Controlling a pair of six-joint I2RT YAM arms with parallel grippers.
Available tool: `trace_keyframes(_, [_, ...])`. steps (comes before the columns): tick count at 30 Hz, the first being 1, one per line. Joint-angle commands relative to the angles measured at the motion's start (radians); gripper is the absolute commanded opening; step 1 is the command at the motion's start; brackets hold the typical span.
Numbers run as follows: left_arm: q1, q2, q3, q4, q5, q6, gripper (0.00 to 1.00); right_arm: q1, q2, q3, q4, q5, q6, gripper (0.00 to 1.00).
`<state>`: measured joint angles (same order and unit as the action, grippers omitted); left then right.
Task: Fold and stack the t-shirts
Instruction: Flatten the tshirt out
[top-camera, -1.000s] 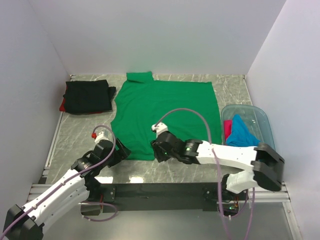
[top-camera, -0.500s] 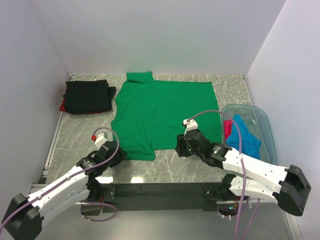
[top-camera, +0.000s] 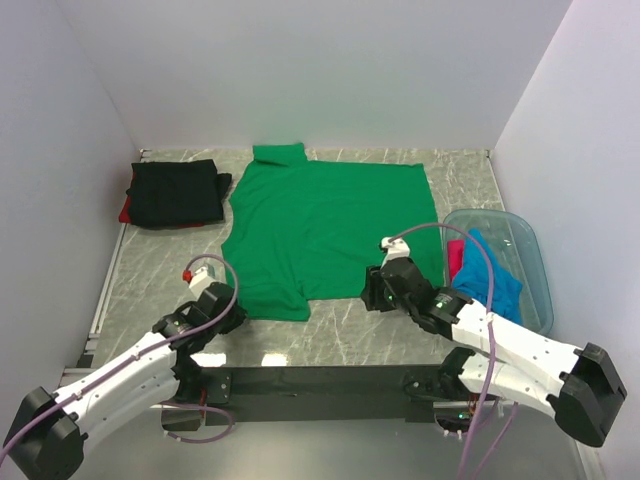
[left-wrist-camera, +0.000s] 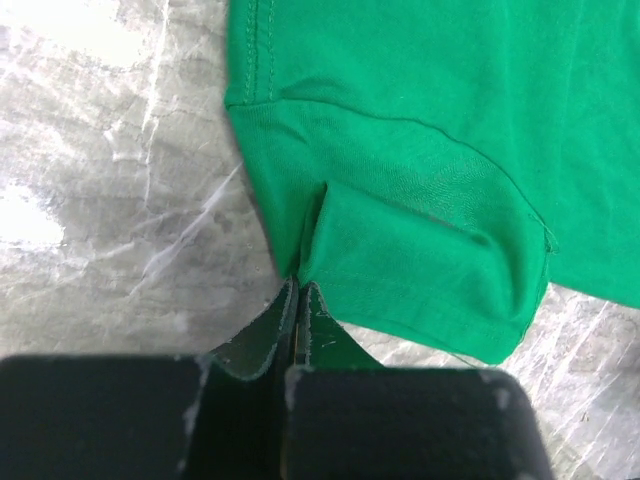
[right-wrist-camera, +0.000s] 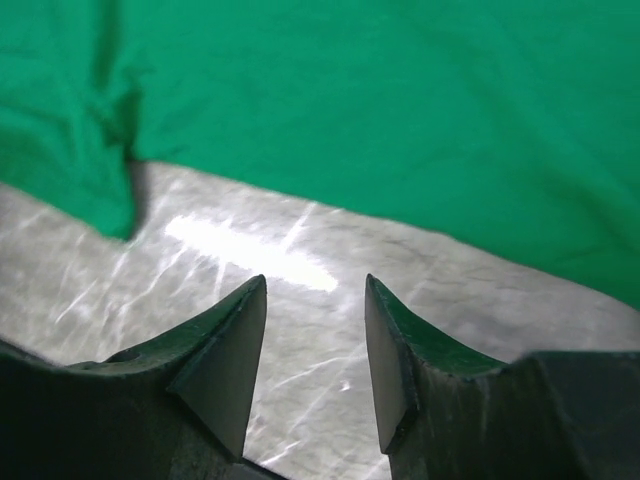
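A bright green t-shirt (top-camera: 330, 220) lies spread flat in the middle of the table. My left gripper (top-camera: 236, 314) sits at its near left corner. In the left wrist view its jaws (left-wrist-camera: 298, 287) are shut, pinching the edge of the green cloth (left-wrist-camera: 430, 150), which puckers into a small ridge at the tips. My right gripper (top-camera: 371, 292) is at the near hem, right of centre. It is open (right-wrist-camera: 312, 295) over bare marble, just short of the green hem (right-wrist-camera: 400, 100). A folded black t-shirt (top-camera: 178, 190) rests on a red one (top-camera: 125, 213) at the back left.
A translucent blue tub (top-camera: 530, 250) at the right edge holds a blue t-shirt (top-camera: 485, 265) and a pink one (top-camera: 455, 258). White walls close in the table on the left, back and right. The arms' black base rail (top-camera: 320, 380) runs along the near edge.
My left gripper has shut on the green t-shirt's near left corner. My right gripper slid right along the near hem, from near the centre to right of centre, staying open.
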<state>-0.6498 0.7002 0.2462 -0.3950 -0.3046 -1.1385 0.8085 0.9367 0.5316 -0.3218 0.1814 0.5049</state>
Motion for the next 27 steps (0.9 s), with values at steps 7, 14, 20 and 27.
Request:
trace_keyframes(7, [-0.002,-0.103,0.156,-0.058,-0.021,0.048,0.01,-0.187,0.039,-0.010,-0.025,0.071,0.075,0.53])
trace_keyframes(14, [-0.001,0.031,0.248,0.024,-0.034,0.129,0.01,-0.328,0.114,-0.083,0.052,0.073,0.162,0.59])
trace_keyframes(20, [0.035,0.067,0.283,0.074,-0.021,0.192,0.01,-0.474,0.036,-0.136,0.046,0.059,0.214,0.61])
trace_keyframes(27, [0.113,0.078,0.269,0.130,0.097,0.261,0.01,-0.578,-0.001,-0.162,-0.006,0.058,0.277,0.64])
